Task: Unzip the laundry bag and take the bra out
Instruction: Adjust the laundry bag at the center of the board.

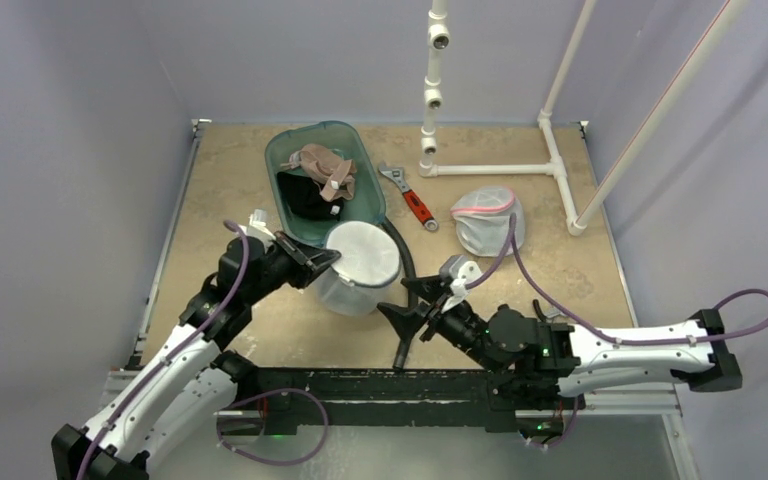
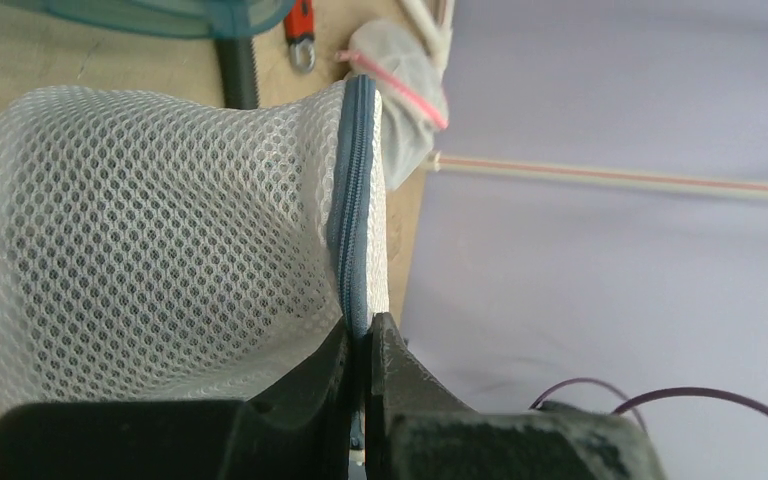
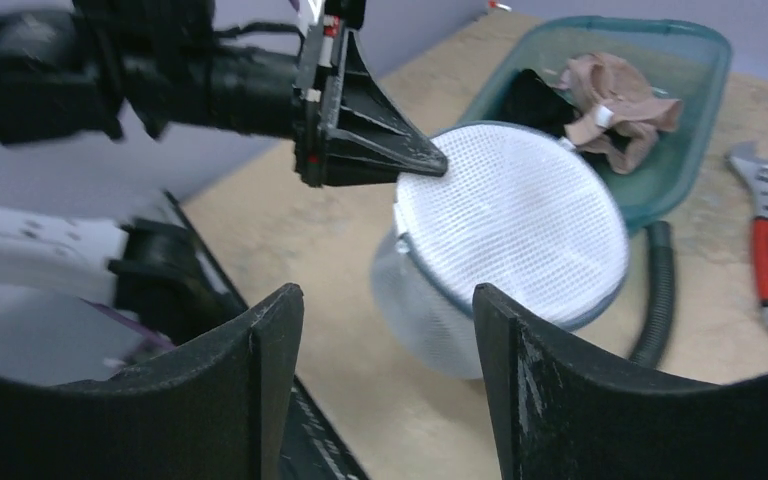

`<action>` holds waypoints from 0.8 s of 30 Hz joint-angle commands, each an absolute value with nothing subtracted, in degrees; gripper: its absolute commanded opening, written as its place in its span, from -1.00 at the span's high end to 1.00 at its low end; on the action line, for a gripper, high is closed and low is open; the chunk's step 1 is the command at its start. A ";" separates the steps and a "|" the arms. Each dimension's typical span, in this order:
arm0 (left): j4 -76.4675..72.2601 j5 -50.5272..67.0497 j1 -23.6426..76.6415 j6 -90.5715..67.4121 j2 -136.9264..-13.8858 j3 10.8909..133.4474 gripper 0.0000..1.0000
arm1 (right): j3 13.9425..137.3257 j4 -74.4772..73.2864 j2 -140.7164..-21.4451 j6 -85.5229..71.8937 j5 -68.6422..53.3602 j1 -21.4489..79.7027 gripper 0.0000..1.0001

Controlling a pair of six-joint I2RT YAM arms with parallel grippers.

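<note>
1. The left hand [image 2: 364, 332] is clenching on the blue-grey zipper [image 2: 353, 210] band of the white mesh laundry bag [image 1: 360, 262], pinching it at the rim. I judge this grip is anchoring the bag so that the zipper can be drawn against it.
2. The bag is sitting near the middle of the counter [image 1: 260, 340], a little toward the near edge. Its round flat face is tipping up toward the right side.
3. The right hand [image 3: 384, 300] is hanging released, its fingers spread wide. It is facing that round face from the near-right side and is not touching the bag.
4. The zipper is showing closed along the stretch in view, and I cannot make out its pull.
5. The bra is not showing plainly. Only a darker shade is coming through the mesh, so I judge the bra is inside, beyond both hands' reach until the bag opens.
6. A teal tub [image 1: 368, 185] holding beige and black garments is lying just behind the bag, toward the far edge.
</note>
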State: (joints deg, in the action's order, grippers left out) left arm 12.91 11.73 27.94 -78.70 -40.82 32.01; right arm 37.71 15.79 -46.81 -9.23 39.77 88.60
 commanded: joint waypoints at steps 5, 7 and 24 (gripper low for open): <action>12.20 0.10 28.22 -88.05 -35.80 33.34 1.00 | 34.44 26.96 -49.86 -26.39 36.64 88.56 -0.20; 13.04 0.09 28.23 -88.36 -35.61 33.46 1.00 | 36.80 25.36 -53.76 -28.32 36.66 88.34 -0.09; 24.75 -4.17 28.30 -90.64 -37.71 40.00 1.00 | 40.88 32.55 -67.75 -37.64 23.82 75.41 -0.11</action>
State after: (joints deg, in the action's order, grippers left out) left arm 23.55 -3.36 27.94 -87.70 -37.06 36.69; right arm 38.15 28.34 -66.41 -34.57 28.12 76.90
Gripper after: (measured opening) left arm 0.032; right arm 0.540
